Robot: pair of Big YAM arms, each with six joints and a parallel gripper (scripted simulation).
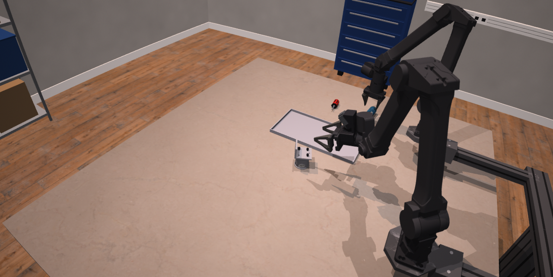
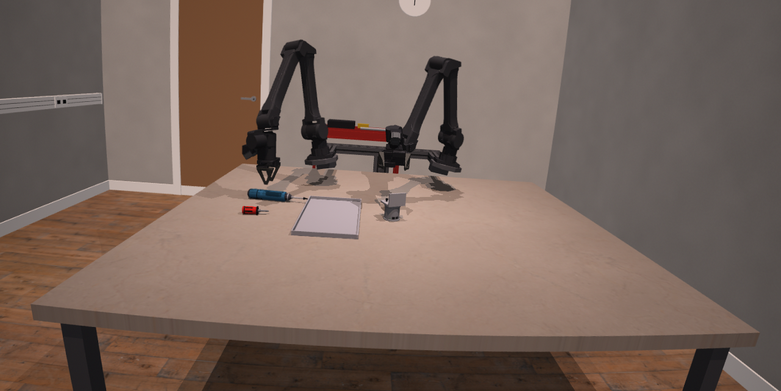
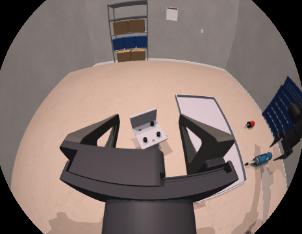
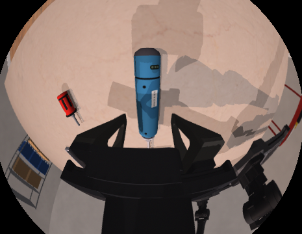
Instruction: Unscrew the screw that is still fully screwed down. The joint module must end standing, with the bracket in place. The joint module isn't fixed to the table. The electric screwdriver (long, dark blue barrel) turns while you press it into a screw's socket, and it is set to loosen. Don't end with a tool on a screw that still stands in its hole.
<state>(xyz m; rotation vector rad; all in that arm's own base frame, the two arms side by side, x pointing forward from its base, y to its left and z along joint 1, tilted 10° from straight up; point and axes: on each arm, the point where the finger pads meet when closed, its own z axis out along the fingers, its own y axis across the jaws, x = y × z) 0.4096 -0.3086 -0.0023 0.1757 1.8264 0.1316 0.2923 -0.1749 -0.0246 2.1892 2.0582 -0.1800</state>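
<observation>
The joint module (image 1: 301,164) (image 2: 391,213) stands upright with the pale bracket (image 1: 304,153) (image 2: 397,199) (image 3: 143,119) on top. Three black screws show on the bracket in the left wrist view, besides small open holes; which one is fully down I cannot tell. My left gripper (image 1: 319,132) (image 2: 395,168) (image 3: 149,117) is open and empty, above and to the arm-base side of the module. The blue electric screwdriver (image 1: 371,110) (image 2: 267,194) (image 3: 264,158) (image 4: 147,97) lies on the table. My right gripper (image 1: 371,105) (image 2: 266,182) (image 4: 149,117) is open above it, with the barrel between its fingers' lines but not gripped.
A shallow tray (image 1: 280,119) (image 2: 324,235) (image 3: 195,96) lies between the module and the screwdriver, whose bit points toward the tray. A short red screwdriver (image 1: 335,103) (image 2: 249,210) (image 3: 251,124) (image 4: 67,104) lies beside the electric one.
</observation>
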